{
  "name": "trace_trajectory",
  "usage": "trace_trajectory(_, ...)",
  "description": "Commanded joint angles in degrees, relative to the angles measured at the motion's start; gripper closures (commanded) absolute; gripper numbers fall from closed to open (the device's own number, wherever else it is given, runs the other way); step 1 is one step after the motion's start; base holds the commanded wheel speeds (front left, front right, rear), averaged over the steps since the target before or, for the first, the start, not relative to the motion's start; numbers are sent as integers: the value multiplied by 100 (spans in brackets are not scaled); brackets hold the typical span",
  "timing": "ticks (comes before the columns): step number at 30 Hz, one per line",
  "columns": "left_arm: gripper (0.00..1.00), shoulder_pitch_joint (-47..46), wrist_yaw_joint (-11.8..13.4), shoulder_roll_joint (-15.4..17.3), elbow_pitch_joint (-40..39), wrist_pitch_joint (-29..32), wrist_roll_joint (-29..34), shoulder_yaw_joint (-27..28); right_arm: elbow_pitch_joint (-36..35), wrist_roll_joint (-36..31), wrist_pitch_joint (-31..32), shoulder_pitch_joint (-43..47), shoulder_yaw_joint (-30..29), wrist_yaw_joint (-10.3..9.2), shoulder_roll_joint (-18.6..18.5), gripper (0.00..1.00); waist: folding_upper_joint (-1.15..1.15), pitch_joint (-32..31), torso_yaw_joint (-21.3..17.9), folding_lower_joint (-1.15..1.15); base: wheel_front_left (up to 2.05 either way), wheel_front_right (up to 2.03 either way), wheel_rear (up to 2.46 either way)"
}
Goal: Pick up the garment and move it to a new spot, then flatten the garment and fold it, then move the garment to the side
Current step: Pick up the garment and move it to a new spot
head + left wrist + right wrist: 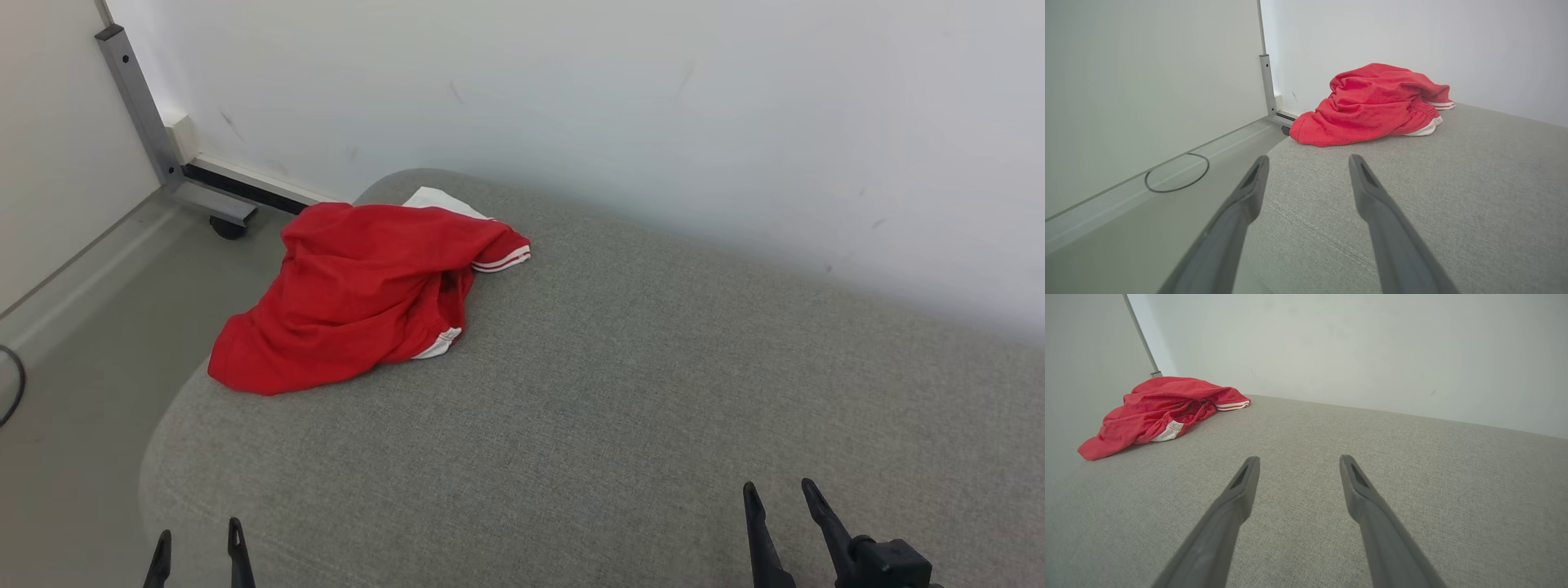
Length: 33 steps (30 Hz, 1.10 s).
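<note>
We hold our left gripper [199, 535] with its two fingers spread apart and nothing between them. It hangs at the near left edge of the grey cushion [620, 392], with one finger over the floor [73, 392] and the other over the fabric. Our right gripper [779, 490] is also parted and empty, above the cushion's near right part.

The red garment [359, 294] lies crumpled in a heap on the cushion, well apart from both grippers. From the left gripper it sits ahead, beyond the fingertips and a little to the right. From the right gripper it lies far ahead and well off to the left. Its white trim shows on the side nearer the right gripper. Beyond the heap stands the white wall [571, 98].
</note>
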Motion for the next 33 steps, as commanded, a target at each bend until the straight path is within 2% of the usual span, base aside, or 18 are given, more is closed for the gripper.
trace_trajectory(1,0,32,4,-4,-40,-20,-40,-2,12,27,-4,-17,8,-12,5,0,0,-3,-2,-1,0,0,0)
trace_trajectory(7,0,-169,-40,32,-15,-20,-96,52,-13,2,-4,-20,15,-12,5,0,0,9,-98,-1,0,0,0)
trace_trajectory(14,0,-1040,-267,116,93,-19,-480,224,-134,-214,-4,-214,-50,-12,4,0,0,405,-547,-1,0,0,0)
trace_trajectory(24,0,-2799,-433,742,501,132,-848,609,-412,-515,-4,-718,-180,-12,-25,0,0,1375,-1522,-1,0,0,0)
trace_trajectory(29,0,-3488,-463,1055,723,344,-1070,800,-605,-502,-4,-908,-247,-12,-65,0,0,1798,-1911,-1,0,0,0)
trace_trajectory(33,0,-3786,-478,1243,896,495,-1154,856,-715,-485,-4,-986,-274,-12,-76,0,0,1981,-2082,-1,0,0,0)
